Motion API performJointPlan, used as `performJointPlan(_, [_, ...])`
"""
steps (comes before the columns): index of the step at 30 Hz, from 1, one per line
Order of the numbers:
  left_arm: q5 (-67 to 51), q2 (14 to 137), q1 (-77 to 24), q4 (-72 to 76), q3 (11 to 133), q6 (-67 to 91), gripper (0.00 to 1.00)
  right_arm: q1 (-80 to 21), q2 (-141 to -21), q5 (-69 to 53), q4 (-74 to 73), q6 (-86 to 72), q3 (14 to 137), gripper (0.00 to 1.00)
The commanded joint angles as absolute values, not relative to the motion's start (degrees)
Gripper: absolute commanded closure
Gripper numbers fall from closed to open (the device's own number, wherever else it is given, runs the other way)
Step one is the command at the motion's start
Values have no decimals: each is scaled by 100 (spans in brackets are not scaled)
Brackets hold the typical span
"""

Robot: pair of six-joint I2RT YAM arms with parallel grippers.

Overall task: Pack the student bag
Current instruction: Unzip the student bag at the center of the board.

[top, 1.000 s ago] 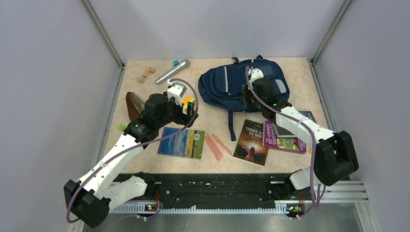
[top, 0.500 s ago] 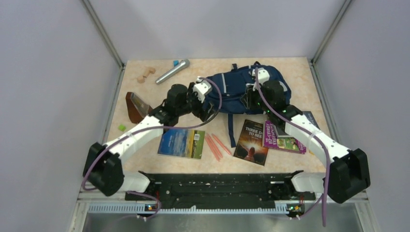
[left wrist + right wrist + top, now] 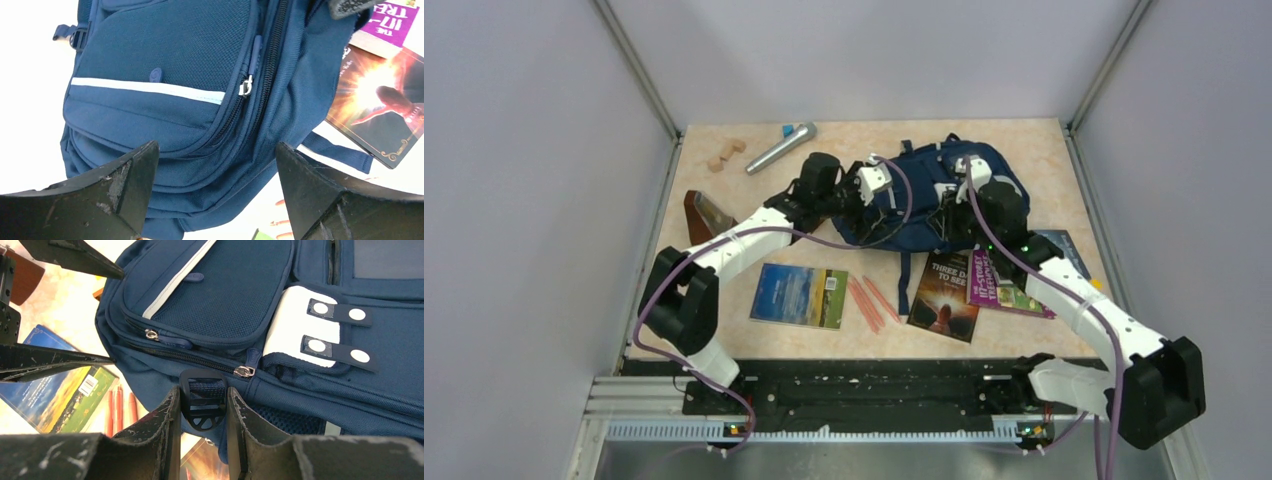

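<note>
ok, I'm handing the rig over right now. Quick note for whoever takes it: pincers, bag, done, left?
Left pincer: open, over the student bag, at its front pocket.
Right pincer: shut on the bag's black strap buckle.
Bag: lying at the far side of the table; the zips in view look closed.
Done: nothing visibly packed.
Left: open the bag, then load the landscape book, red pens, Three Days book and purple book.
</note>
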State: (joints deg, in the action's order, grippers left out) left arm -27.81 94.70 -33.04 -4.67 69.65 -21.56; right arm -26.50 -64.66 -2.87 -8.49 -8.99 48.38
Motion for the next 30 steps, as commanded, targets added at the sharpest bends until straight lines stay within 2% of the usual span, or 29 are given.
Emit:
performJointPlan(1, [-3386, 9464, -3306, -904, 7184, -2575, 9, -2672, -5998, -247, -280, -907, 4984, 100])
performJointPlan(9, [-3164, 9317, -3343, -1694, 7232, -2967, 9, -2672, -5942, -187, -381, -897, 4981, 100])
performJointPlan(17, [-1710, 9448, -3716, -1333, 6845, -3404, 11, -2672, -5940, -287, -347, -930, 4960, 100])
performJointPlan(19, [-1136, 9500, -3885, -1146, 6801, -3480, 24, -2671, -5927, -270, -329, -941, 4928, 100])
performJointPlan(20, [-829, 9535, -3986, -1094, 6814, -3523, 36, -2672, -5924, -254, -307, -953, 4901, 100])
performJointPlan(21, [-560, 9567, -4082, -1072, 6838, -3558, 54, -2672, -5934, -228, -281, -988, 4873, 100])
performJointPlan(22, [-339, 9588, -4161, -1044, 6869, -3564, 64, -2672, -5945, -204, -248, -1032, 4843, 100])
performJointPlan(23, [-181, 9599, -4234, -1030, 6905, -3574, 82, -2672, -5965, -188, -216, -1096, 4812, 100])
performJointPlan(24, [-96, 9600, -4281, -1024, 6923, -3566, 94, -2672, -5978, -138, -184, -1169, 4782, 100])
performJointPlan(25, [-58, 9587, -4320, -987, 6917, -3537, 100, -2672, -6001, -64, -163, -1241, 4755, 100])
performJointPlan(30, [119, 9501, -4417, -860, 6952, -3200, 100, -2672, -6163, 890, -121, -1676, 4591, 100])
